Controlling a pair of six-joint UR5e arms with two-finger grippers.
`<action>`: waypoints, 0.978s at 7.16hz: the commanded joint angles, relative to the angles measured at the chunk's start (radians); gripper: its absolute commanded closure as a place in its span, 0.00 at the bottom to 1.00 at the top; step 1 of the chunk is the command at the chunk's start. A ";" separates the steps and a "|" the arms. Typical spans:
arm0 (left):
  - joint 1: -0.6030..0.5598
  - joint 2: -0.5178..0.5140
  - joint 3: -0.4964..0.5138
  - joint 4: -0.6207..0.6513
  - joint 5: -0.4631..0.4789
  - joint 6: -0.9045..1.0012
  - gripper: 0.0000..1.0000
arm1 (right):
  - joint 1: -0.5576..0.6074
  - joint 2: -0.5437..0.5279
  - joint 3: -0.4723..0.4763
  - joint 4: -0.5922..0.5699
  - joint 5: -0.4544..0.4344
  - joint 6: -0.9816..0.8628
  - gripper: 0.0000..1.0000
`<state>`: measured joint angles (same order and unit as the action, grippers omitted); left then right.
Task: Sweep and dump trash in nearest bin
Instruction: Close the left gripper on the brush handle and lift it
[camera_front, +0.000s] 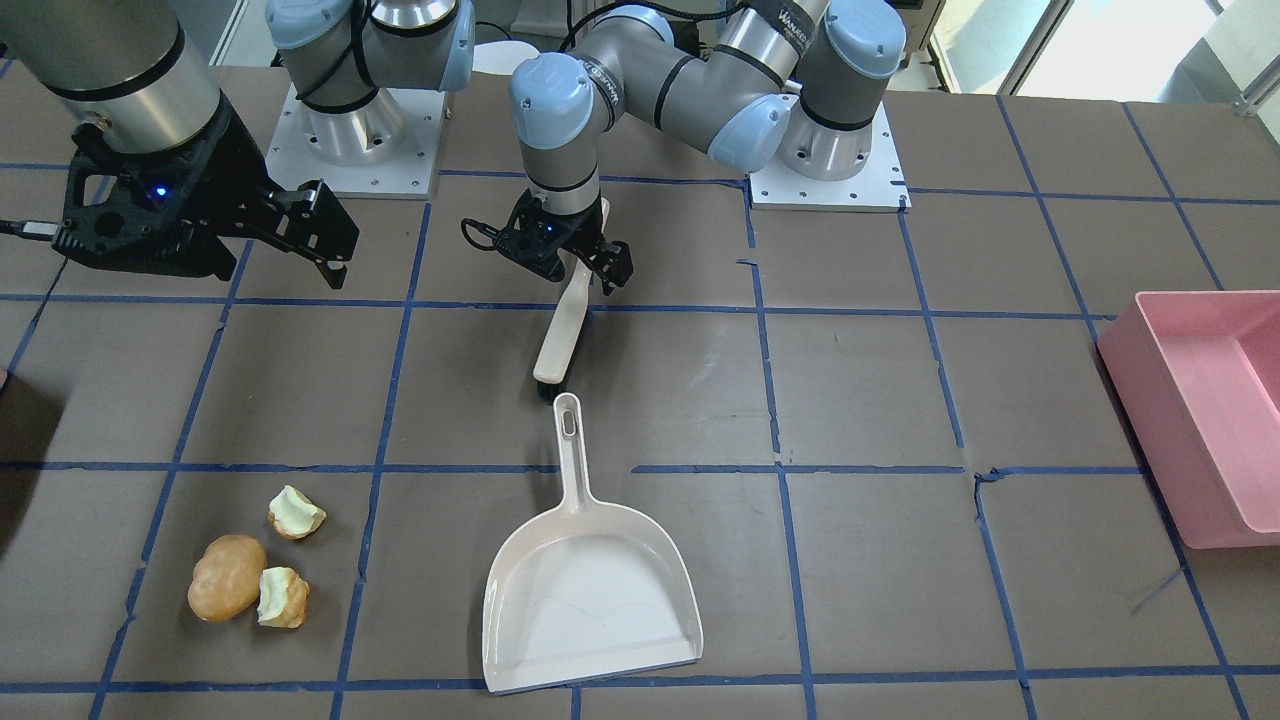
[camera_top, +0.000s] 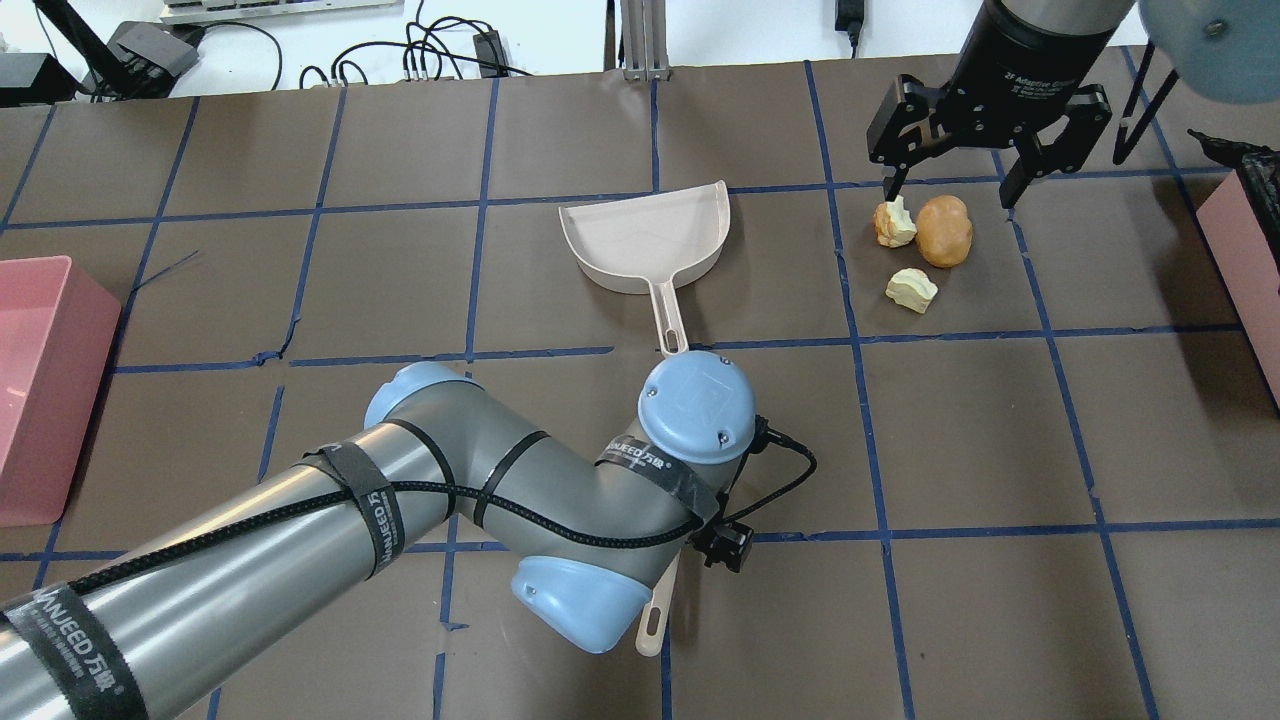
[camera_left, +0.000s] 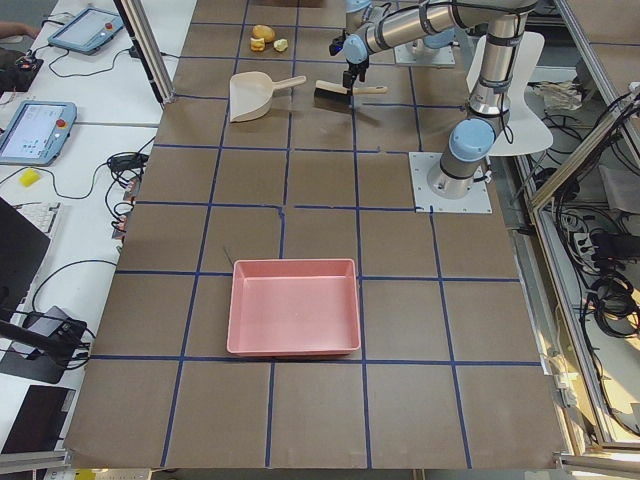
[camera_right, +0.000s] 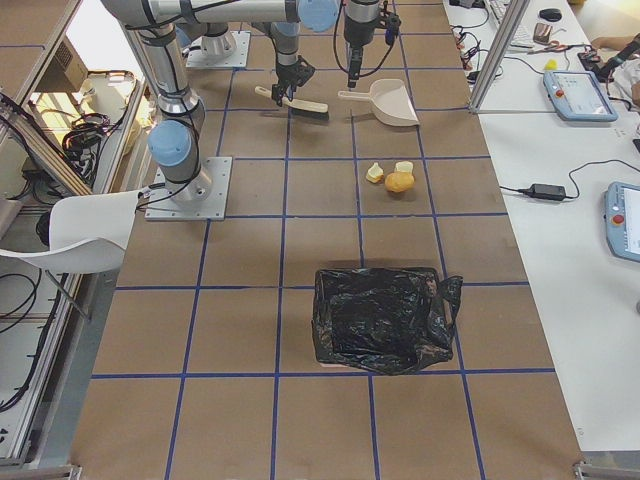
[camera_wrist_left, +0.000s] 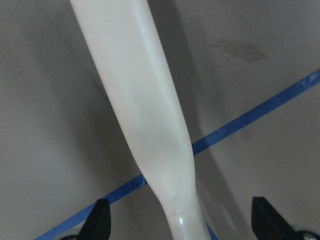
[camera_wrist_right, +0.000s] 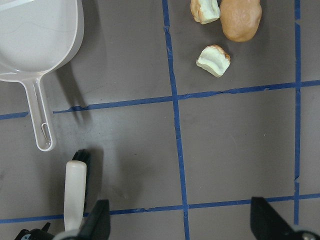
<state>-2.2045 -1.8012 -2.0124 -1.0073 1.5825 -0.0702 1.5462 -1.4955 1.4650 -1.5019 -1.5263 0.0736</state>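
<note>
The trash is a tan potato-like lump and two torn pale bread pieces with brown crust, lying together on the brown mat; they also show in the overhead view as lump and pieces. A cream dustpan lies flat with its handle toward the robot. Behind it lies a cream brush with black bristles. My left gripper is low over the brush handle, open, one finger on each side. My right gripper hangs open, high above the trash.
A pink bin stands on the robot's left end of the table. At the robot's right end stands a bin lined with a black bag. Blue tape lines grid the mat. Operator desks with tablets lie beyond the far edge.
</note>
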 joint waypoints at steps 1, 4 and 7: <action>-0.009 0.038 -0.029 -0.013 0.002 -0.002 0.00 | 0.000 0.000 0.000 0.000 0.000 0.000 0.00; -0.015 0.068 -0.078 -0.013 -0.004 -0.044 0.00 | 0.000 -0.002 0.000 0.000 0.000 0.000 0.00; -0.052 0.071 -0.078 -0.013 0.004 -0.080 0.05 | 0.000 -0.002 0.000 0.002 0.000 0.000 0.00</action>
<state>-2.2493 -1.7315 -2.0894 -1.0205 1.5842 -0.1462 1.5463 -1.4971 1.4650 -1.5008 -1.5263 0.0736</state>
